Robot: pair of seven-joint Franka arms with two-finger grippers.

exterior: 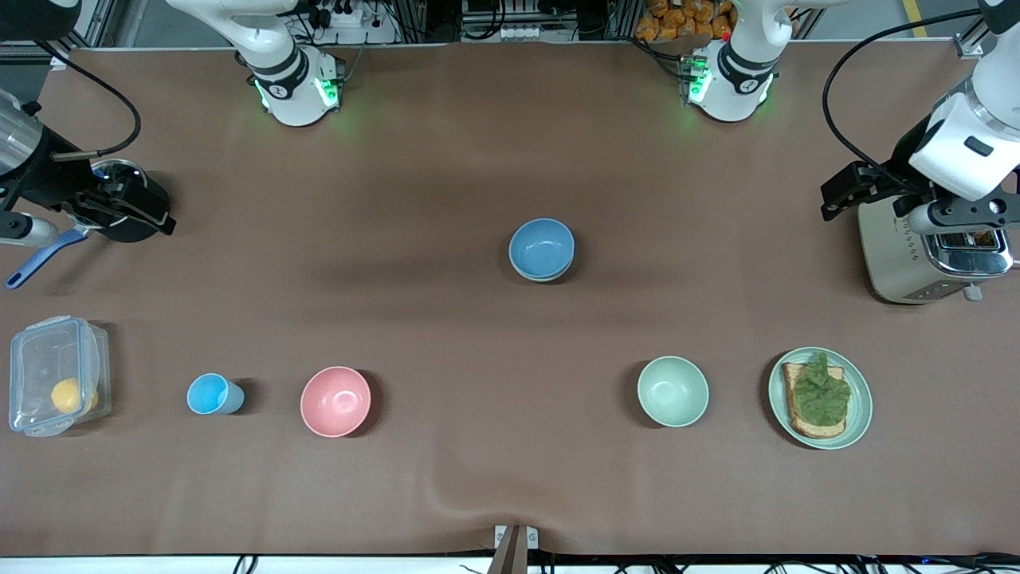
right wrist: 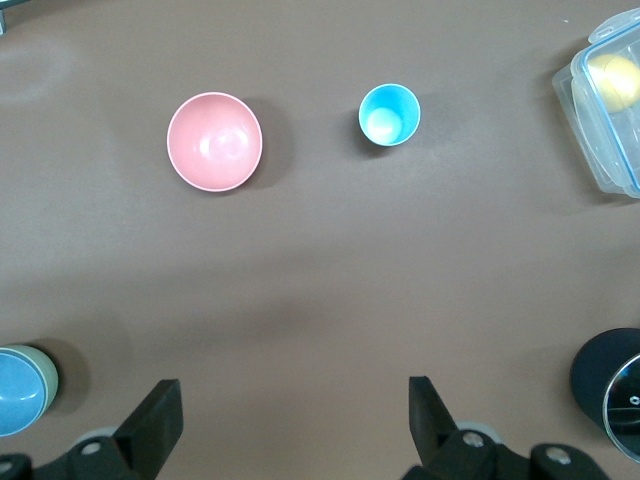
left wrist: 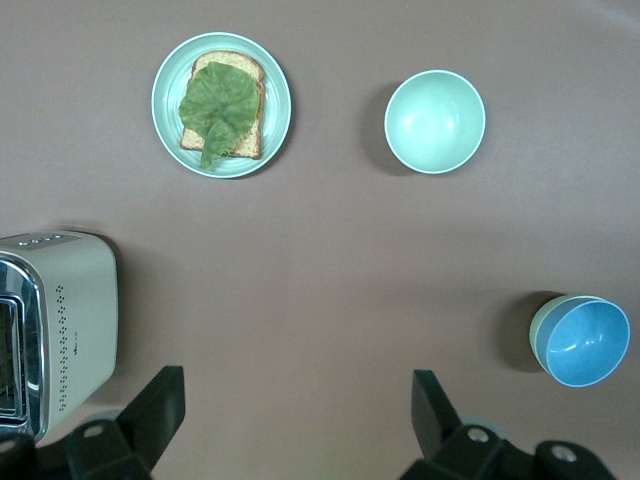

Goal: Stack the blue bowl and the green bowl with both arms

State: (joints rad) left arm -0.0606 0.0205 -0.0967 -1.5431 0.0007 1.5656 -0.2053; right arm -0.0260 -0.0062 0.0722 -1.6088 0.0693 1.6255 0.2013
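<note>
Hands, left (left wrist: 290, 425) and right (right wrist: 285, 425), wait spread; blue bowl (exterior: 541, 247) sits nested in green bowl (left wrist: 541, 325).

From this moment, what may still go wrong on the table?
The blue bowl already sits in the green bowl, so the stack looks done. Risks are small:
1. The left gripper hangs open over the table by the toaster; a careless move might bump it.
2. The right gripper hangs open near the black pot; a swing could knock that.
</note>
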